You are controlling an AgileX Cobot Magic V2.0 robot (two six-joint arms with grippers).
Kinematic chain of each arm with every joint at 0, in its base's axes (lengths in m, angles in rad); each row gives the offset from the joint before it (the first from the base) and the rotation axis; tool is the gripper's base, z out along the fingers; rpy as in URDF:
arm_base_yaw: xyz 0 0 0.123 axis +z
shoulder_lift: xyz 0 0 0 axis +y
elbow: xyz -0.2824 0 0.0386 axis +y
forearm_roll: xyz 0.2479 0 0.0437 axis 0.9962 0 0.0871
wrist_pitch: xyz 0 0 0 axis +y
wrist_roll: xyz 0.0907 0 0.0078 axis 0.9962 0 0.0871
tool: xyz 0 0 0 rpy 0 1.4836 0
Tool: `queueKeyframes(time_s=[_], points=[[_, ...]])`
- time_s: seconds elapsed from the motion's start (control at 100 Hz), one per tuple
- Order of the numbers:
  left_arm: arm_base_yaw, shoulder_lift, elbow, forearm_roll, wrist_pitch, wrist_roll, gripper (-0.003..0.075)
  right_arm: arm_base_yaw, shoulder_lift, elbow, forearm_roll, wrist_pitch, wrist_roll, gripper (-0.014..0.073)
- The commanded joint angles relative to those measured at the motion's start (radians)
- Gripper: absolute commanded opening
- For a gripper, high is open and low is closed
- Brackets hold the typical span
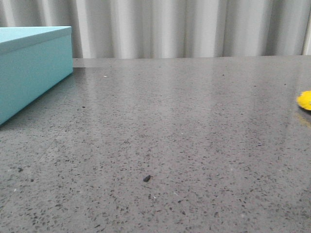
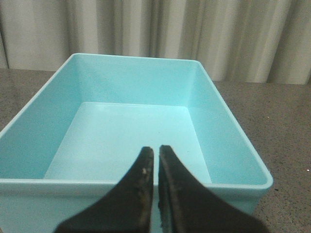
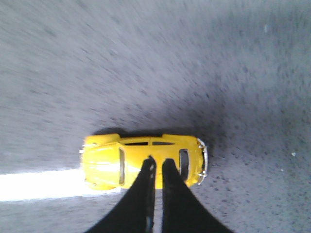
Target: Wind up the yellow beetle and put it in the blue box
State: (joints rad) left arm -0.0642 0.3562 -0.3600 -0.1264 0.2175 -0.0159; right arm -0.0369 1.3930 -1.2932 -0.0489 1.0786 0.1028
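- Nearest in the front view lies the grey speckled bench [image 1: 184, 145], with a small dark crumb [image 1: 146, 178] on its near middle part.
- Farther back on the left of that view stands the blue box [image 1: 29, 73], its flat turquoise side facing the camera; it runs off the left edge of the picture.
- At the far right edge of the front view a sliver of the yellow beetle [image 1: 305, 100] shows, well apart from the box.
- Behind the bench hangs a pale pleated curtain [image 1: 194, 26].
- The left wrist view shows the left pincer [image 2: 156, 151] with its two dark fingers almost together, only a thin slit between them and nothing in it; it hangs above the near rim of the box [image 2: 131, 141], which is open and shows a bare interior.
- The right wrist view shows the right pincer [image 3: 158, 164] directly over the roof of the beetle [image 3: 104, 162], its fingers nearly closed with a narrow gap; whether the tips touch the roof or hold the car I cannot tell.
- The car lies sideways across that view, with a chrome bumper [image 3: 204, 161] at one end and dark windows along its upper side.
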Motion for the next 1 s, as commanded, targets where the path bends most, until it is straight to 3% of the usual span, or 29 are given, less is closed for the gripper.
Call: queueKeyframes(time_s=[0.0, 0.49, 0.99], points=[[-0.001, 0.016, -0.036, -0.008, -0.08, 0.003, -0.0021, -0.004, -0.096, -0.044, 0.044, -0.038, -0.007, -0.0061], [-0.001, 0.016, -0.036, -0.008, -0.083, 0.003, -0.0021, -0.003, -0.203, -0.044, 0.075, -0.06, -0.007, -0.0061], [-0.001, 0.019, -0.036, -0.031, -0.136, 0.003, -0.0021, -0.002, -0.252, -0.04, 0.192, -0.132, -0.07, -0.0061]])
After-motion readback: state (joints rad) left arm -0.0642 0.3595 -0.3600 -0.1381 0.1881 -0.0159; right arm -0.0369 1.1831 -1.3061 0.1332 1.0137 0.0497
